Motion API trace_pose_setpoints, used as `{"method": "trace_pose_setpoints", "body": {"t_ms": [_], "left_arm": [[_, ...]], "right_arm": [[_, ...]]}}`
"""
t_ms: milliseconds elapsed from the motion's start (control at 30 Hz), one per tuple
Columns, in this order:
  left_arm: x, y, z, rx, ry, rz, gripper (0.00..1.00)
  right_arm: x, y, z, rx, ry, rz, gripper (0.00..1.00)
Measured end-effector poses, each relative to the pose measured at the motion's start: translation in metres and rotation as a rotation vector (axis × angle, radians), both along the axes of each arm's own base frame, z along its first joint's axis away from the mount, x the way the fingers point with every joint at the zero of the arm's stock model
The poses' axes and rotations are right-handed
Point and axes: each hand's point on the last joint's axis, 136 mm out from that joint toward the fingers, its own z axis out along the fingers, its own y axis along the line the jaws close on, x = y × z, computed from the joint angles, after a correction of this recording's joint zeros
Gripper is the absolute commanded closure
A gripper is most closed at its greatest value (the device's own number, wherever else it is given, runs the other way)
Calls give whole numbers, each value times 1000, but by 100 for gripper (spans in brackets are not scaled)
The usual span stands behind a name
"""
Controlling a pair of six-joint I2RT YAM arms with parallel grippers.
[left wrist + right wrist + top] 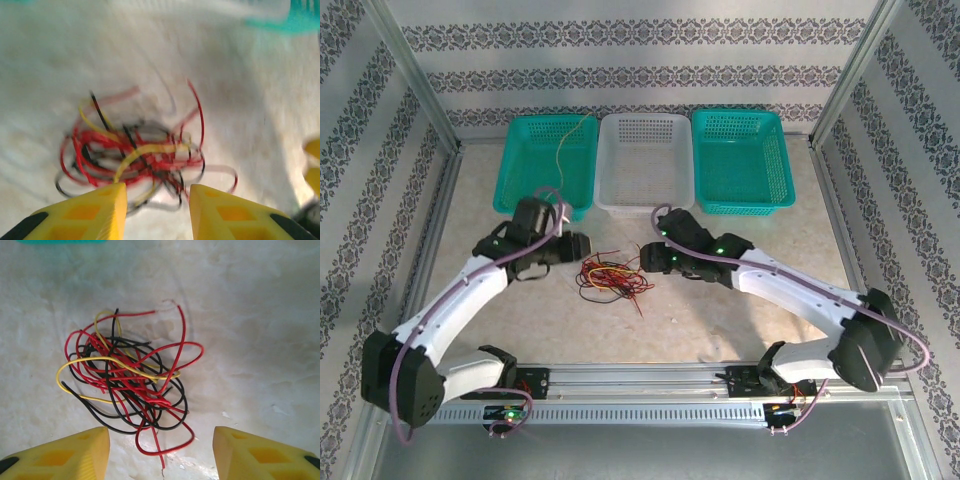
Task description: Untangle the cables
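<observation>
A tangle of red, black and yellow cables (612,278) lay on the marbled tabletop (720,320) between the two arms, in front of the white basket (645,122). The left end effector (576,248) sat just left of the pile, its yellow fingers (95,210) apart with nothing between them. The right end effector (650,258) sat just right of it, likewise spread and empty. One loose yellow cable (560,155) lay in the left teal basket (532,150).
</observation>
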Motion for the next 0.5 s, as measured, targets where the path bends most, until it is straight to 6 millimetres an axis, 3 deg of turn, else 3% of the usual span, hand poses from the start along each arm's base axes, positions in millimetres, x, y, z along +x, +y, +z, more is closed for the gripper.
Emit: {"method": "trace_pose_setpoints", "body": {"t_ms": [67,167,333,500], "left_arm": [[-18,-3,-10,-1,34,-20,65],[-28,0,-22,5,69,-12,63],[-36,2,-50,17,160,7,63],[-29,-6,-78,13,240,25,72]], "right_arm": [[2,5,-13,-14,27,-2,46],[6,10,-28,-30,54,-13,47],[15,22,-39,-35,75,-11,50],[20,27,-45,-26,90,-9,50]]}}
